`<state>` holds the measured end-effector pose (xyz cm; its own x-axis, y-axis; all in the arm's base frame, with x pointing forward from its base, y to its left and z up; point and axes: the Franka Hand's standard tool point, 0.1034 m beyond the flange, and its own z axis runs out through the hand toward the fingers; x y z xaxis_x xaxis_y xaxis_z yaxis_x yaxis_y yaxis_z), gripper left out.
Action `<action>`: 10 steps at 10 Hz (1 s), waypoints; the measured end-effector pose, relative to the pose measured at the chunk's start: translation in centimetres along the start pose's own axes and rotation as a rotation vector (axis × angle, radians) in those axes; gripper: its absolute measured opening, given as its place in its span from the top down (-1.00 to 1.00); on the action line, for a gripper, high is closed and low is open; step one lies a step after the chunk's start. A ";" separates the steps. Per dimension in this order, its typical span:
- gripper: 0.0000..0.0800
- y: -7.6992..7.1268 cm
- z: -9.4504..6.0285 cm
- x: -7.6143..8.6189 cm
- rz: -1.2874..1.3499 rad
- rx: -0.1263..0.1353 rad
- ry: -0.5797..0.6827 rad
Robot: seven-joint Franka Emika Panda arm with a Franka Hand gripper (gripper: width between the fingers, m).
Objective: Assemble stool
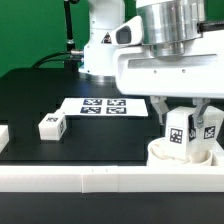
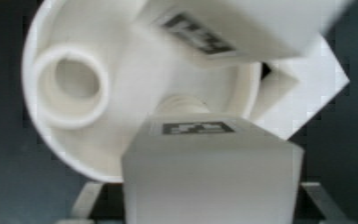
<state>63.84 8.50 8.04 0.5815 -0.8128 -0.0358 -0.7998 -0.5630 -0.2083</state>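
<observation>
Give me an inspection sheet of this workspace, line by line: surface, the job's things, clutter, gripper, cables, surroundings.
Surface: black table; the marker board lies flat on it.
Job's things: round seat at the exterior view's right, by the front rail. One tagged leg and a second tagged leg stand at the seat. A loose leg lies apart on the exterior view's left.
Clutter: nothing seen.
Grippers: gripper low over the seat, at the tagged leg; open or shut cannot be told.
Cables: dark cable at the back beside the arm's base.
Surroundings: white border rail along the front edge.
</observation>
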 end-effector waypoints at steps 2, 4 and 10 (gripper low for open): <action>0.16 -0.2 0.2 -0.5 0.334 0.026 -0.025; 0.16 -0.9 0.5 -0.9 0.640 0.044 -0.058; -0.39 -1.4 0.2 -1.2 0.723 0.017 -0.104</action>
<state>64.28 10.24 8.21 -0.0788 -0.9616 -0.2630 -0.9873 0.1117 -0.1127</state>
